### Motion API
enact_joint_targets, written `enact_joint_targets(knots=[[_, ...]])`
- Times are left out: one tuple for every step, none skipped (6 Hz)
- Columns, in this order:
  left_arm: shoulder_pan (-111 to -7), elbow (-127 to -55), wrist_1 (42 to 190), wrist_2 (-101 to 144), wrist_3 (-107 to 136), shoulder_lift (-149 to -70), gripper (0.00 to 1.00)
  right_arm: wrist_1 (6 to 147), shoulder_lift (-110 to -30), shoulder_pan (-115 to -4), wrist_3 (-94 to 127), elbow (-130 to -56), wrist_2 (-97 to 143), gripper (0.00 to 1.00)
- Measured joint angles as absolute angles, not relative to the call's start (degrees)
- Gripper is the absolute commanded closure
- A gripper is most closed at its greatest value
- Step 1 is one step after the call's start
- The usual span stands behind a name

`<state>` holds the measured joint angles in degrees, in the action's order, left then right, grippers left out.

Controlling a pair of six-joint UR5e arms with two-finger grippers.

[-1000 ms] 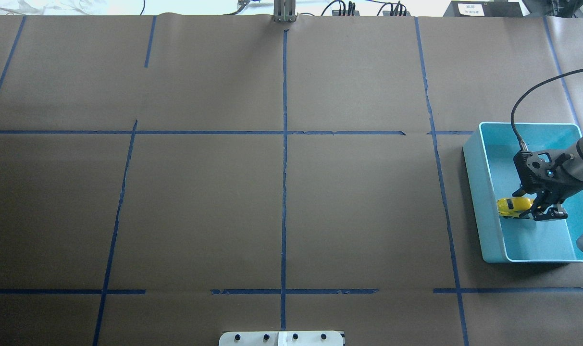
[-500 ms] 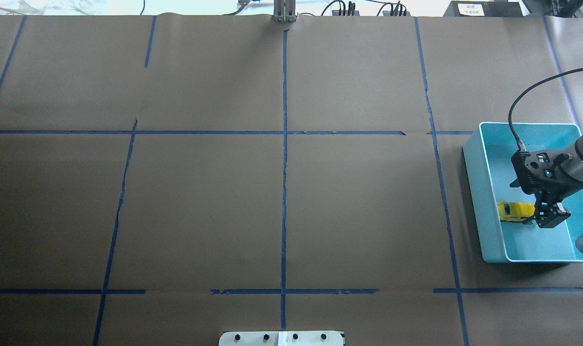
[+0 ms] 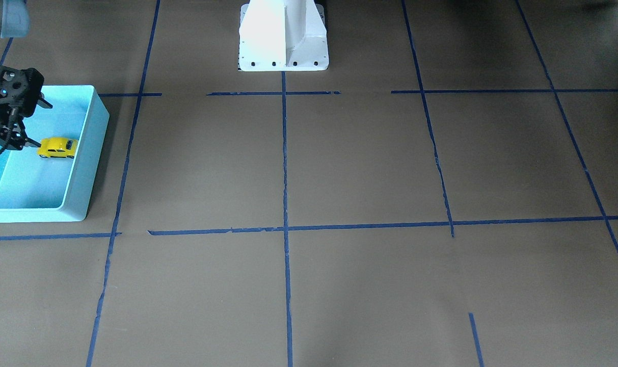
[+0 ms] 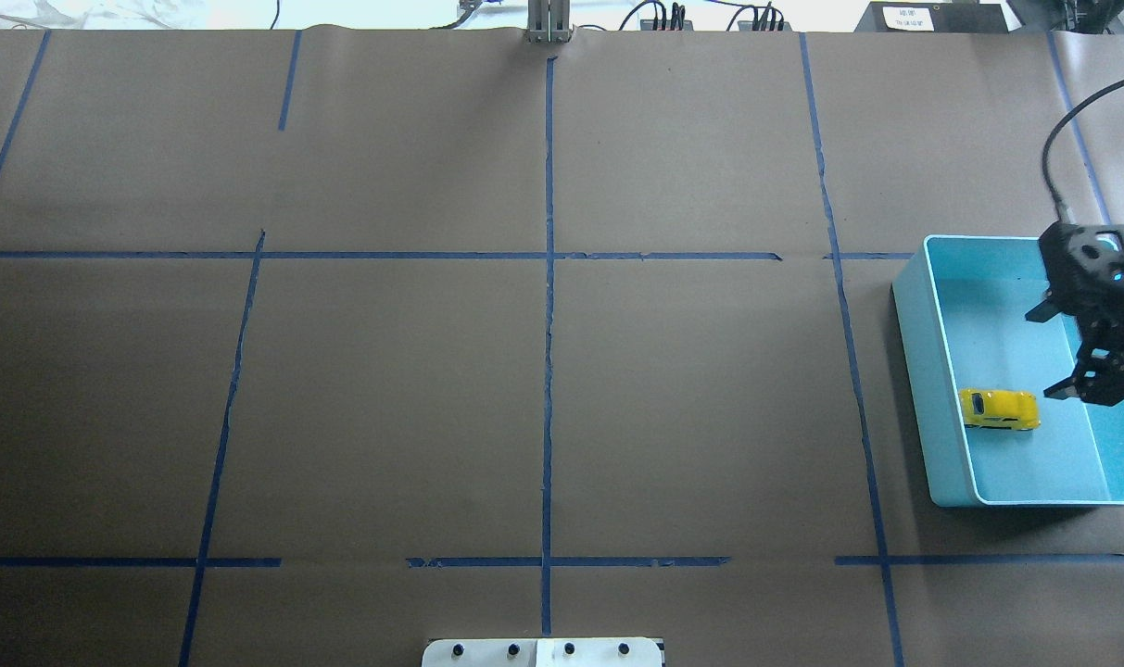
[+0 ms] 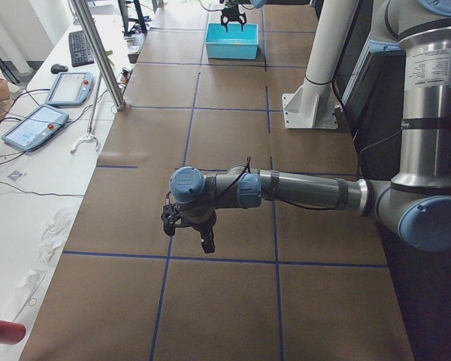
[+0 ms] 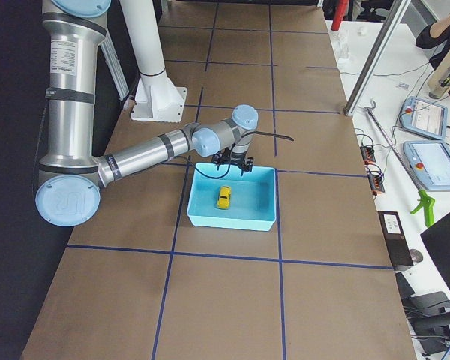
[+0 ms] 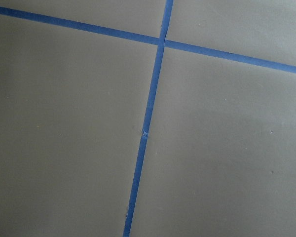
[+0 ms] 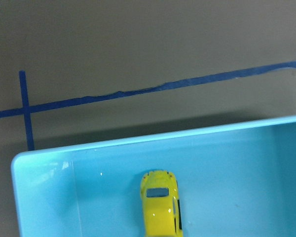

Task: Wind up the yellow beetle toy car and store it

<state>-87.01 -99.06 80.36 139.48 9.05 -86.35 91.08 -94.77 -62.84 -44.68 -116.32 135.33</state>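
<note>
The yellow beetle toy car (image 4: 999, 409) rests on its wheels on the floor of the light blue bin (image 4: 909, 324), near the bin's inner left wall. It also shows in the front view as the car (image 3: 57, 148) and in the right wrist view as the car (image 8: 161, 207). My right gripper (image 4: 1094, 394) hangs open above the bin, to the right of the car and apart from it, holding nothing. My left gripper (image 5: 188, 235) appears only in the left side view, low over the brown table; it is open.
The bin (image 3: 92, 153) stands at the table's right end as the overhead view shows it. Blue tape lines (image 4: 549, 278) cross the brown paper. The robot's white base (image 3: 283, 35) is at the near table edge. Tablets and cables lie beyond the far edge.
My right gripper let go of the car, rose and drew back to the right. The car, first held tilted, now lies free on the bin floor.
</note>
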Motion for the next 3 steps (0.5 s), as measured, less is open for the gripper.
enact_joint_targets(knots=[[-86.97,-98.98,80.40,139.48,9.05,-86.51,0.00,94.48,-94.66,-69.72,-41.77,-117.42,136.24,0.00],[-86.95,-98.86,80.39,139.51,9.08,-86.69,0.00,95.97,-94.84,-77.04,-35.77,-116.92,136.59,0.00],[-86.89,-98.72,80.36,139.58,9.15,-86.91,0.00,96.68,-95.09,-83.71,-30.65,-113.68,136.85,0.00]])
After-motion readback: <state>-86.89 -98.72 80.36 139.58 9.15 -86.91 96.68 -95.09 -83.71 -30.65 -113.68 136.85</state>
